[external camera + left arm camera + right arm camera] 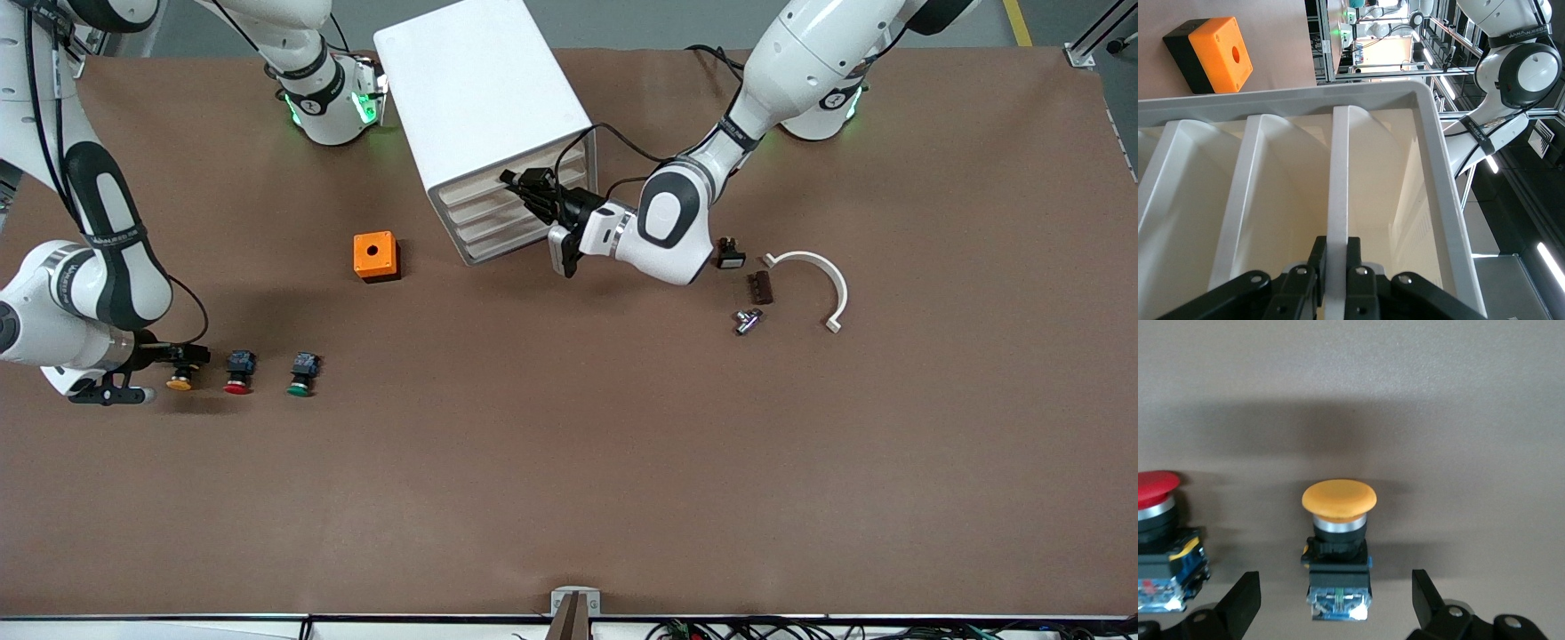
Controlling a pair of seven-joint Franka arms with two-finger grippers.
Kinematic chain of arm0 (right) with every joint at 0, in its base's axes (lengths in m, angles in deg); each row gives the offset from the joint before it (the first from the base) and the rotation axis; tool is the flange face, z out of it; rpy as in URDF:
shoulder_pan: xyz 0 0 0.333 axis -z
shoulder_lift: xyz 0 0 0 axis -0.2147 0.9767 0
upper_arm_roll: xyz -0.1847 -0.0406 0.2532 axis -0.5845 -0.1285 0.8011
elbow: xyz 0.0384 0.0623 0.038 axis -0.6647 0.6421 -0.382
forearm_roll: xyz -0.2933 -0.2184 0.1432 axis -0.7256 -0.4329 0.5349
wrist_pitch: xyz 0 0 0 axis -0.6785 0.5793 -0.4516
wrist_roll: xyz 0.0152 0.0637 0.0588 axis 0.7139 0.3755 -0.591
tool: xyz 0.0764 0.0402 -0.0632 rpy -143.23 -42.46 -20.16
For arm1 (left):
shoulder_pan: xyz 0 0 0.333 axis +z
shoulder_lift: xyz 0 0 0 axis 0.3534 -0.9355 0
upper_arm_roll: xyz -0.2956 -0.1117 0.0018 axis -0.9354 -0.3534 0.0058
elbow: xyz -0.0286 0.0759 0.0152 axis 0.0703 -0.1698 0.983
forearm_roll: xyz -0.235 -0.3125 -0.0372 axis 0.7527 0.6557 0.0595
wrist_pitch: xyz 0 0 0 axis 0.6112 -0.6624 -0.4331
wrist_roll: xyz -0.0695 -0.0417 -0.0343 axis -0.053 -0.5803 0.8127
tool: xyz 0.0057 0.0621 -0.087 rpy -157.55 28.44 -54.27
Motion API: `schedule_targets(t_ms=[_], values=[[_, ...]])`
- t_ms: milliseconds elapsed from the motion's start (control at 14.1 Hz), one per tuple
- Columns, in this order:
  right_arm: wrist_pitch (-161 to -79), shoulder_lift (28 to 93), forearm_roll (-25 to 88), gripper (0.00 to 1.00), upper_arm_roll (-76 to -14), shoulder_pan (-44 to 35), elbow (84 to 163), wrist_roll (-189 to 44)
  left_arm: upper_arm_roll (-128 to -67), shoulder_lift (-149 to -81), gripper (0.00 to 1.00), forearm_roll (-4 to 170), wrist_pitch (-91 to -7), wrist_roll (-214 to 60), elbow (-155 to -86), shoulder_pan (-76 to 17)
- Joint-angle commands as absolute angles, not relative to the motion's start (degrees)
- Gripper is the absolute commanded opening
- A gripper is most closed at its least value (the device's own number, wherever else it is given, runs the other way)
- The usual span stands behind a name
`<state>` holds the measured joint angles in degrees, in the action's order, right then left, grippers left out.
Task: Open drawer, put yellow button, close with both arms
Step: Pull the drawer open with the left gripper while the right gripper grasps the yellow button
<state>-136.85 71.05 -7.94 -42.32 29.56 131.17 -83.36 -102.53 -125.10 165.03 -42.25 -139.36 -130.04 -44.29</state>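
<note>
The yellow button (pixel 1338 547), a small pushbutton with a smooth domed yellow-orange plastic cap, a bright metal collar and a blocky black-and-blue body, lies low at the left edge of the front view, first in a row with a red-capped button (pixel 238 372) and a green-capped button (pixel 302 373). It looks light, rigid and hard. The glossy cap would likely slip, so the squarer black body under the collar seems the better place to pinch. The right gripper (pixel 1338 603) sits around it with its black fingers (pixel 1238 600) spread wide to either side of the body, touching nothing yet.

In the upper middle of the front view stands the large white box cabinet (pixel 480 98), smooth and matte — its four shallow cream-fronted trays face the camera. The drawer (pixel 1338 220), the uppermost of them, shows in the left wrist view as thin, stiff moulded plastic with a narrow raised lip. The left gripper (pixel 1333 263) is clamped together on that lip. The tray should slide easily, though a thin lip gives little purchase — a straight pull seems wise, since the light cabinet might shift.

An orange plastic cube with a hole (pixel 374 255) rests beside the cabinet, toward the right arm's end.
</note>
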Motion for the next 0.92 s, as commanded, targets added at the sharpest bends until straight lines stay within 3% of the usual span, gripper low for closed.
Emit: schedule_targets(t_ms=[0,213,284,638,851], values=[[-138.2,71.7,-7.1,1.0,-41.9,30.5,131.3,-83.3,-103.0,-123.9,0.04,163.9,-42.4,-140.0,-131.4,-42.3],[-138.3,72.1,-7.1,1.0,-41.9,30.6,131.4,-83.2,-102.9,-124.5,0.03,161.3,-42.4,-139.5,-130.5,-40.6],[-138.3,72.2,-7.1,0.94,-41.9,30.5,131.4,-83.2,-102.8,-124.7,0.03,160.9,-42.4,-139.5,-130.2,-40.0],[-137.8,72.2,-7.1,0.43,-41.9,30.6,131.4,-82.8,-102.8,-125.6,0.04,157.8,-42.3,-137.3,-127.6,-35.8],[-137.5,72.0,-7.1,0.31,-41.9,30.8,131.3,-83.0,-102.7,-127.3,0.03,156.6,-41.0,-137.2,-124.9,-33.7]])
